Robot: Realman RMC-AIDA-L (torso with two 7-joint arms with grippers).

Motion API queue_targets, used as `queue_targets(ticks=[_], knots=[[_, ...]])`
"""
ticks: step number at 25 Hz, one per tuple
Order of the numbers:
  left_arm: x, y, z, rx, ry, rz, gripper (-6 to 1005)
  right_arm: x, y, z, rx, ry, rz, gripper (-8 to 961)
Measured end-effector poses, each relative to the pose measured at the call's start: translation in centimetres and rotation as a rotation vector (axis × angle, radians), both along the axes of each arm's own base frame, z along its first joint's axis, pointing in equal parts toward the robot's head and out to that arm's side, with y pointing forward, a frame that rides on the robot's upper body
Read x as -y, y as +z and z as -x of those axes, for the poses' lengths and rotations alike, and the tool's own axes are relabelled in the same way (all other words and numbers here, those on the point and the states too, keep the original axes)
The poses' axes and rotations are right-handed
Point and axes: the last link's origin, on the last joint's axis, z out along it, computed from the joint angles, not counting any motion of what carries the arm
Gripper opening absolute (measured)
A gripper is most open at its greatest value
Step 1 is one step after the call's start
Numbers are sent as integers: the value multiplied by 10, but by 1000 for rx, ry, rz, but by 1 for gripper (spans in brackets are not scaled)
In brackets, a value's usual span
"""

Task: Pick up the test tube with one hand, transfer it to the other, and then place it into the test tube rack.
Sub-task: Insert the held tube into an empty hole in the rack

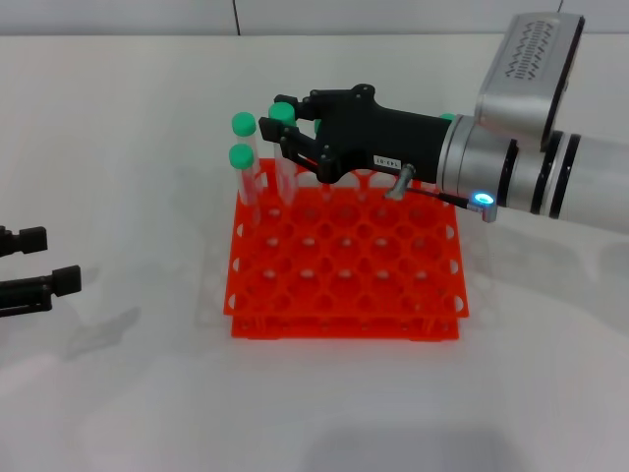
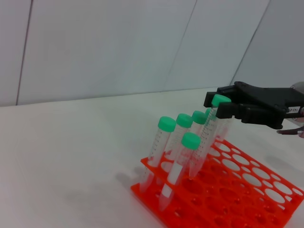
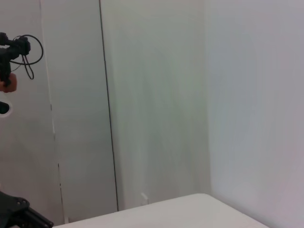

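The orange-red test tube rack [image 1: 346, 295] stands in the middle of the white table, also shown in the left wrist view [image 2: 266, 190]. My right gripper [image 1: 278, 118], the one with a white label, reaches over the rack's far left corner. It is shut on the green cap of the test tube [image 1: 283, 112], which stands upright with its lower end in a back-row hole. The left wrist view shows that cap [image 2: 220, 100] held in the same gripper [image 2: 223, 107]. My left gripper [image 1: 47, 262] rests open at the table's left edge, holding nothing.
Two more green-capped tubes [image 1: 242, 126] [image 1: 240, 155] stand in the rack's left column; the left wrist view shows several [image 2: 166, 123] there. Some of the rack's other back-row holes hold tubes too. The right wrist view shows a pale wall, the table's corner and, at its left edge, a dark gripper with cables.
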Motion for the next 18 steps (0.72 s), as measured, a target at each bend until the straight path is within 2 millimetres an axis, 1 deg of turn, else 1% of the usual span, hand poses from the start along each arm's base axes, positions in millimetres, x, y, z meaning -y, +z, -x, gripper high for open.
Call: queue_targets(ticks=[12, 18], knots=[[1, -1, 0, -1, -5, 8, 888, 4, -3, -5, 7, -9, 16, 265], [0, -6, 0, -21, -1, 39, 888, 5, -5, -4, 11, -4, 21, 265]])
